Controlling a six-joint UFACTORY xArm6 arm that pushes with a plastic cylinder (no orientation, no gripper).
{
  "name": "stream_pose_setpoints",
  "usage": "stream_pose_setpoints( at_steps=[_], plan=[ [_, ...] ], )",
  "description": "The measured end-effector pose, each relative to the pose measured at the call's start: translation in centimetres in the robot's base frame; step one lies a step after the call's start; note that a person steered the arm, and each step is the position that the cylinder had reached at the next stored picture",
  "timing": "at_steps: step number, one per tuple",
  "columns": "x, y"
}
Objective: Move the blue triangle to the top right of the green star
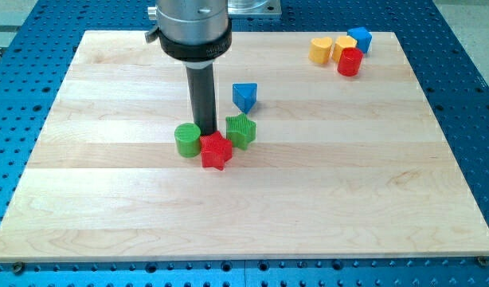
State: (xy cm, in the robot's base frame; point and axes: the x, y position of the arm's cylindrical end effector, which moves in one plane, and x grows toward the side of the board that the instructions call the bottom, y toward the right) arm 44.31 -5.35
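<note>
**A:** Where is my tip [205, 132] right now?

**B:** It sits down on the pale wooden board [109, 207], at the end of the straight dark rod [203, 96] under the ribbed metal collar. It is wedged among three blocks: the green cylinder [188, 139] is just beside it toward the view's left, the red star [216, 150] is just below it, and the green star [240, 130] is just beside it toward the view's right.

**A:** Is it touching any of them?

**B:** The red star hides the very end of the rod, so I cannot tell for certain; it looks to be against the red star's top edge.

**A:** And fingers, released or clenched?

**B:** There are none to judge. The arm ends in that plain rod, so nothing is grasped.

**A:** The blue triangle [244, 96]?

**B:** Up and to the view's right of my tip, near the green star's upper side but apart from it. It is a smooth wedge with a point facing the view's bottom.

**A:** Anything else?

**B:** Well away at the view's top right sits a tight cluster: a yellow heart [320, 50], a second yellow block [344, 46], a blue block [360, 38] and a red cylinder [350, 62]. The green star's sides look ridged. The board shows long grain stripes and rests on a blue perforated table [467, 96].
</note>
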Motion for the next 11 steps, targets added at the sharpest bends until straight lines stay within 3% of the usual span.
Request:
stream_pose_setpoints(
  at_steps=[1,3,6,8,9,11],
  plan=[
    [0.8,-2.2],
    [-1.7,2.1],
    [-9.3,1.9],
    [-7.9,5.5],
    [-10.0,6.2],
    [-6.6,10.2]
  ],
)
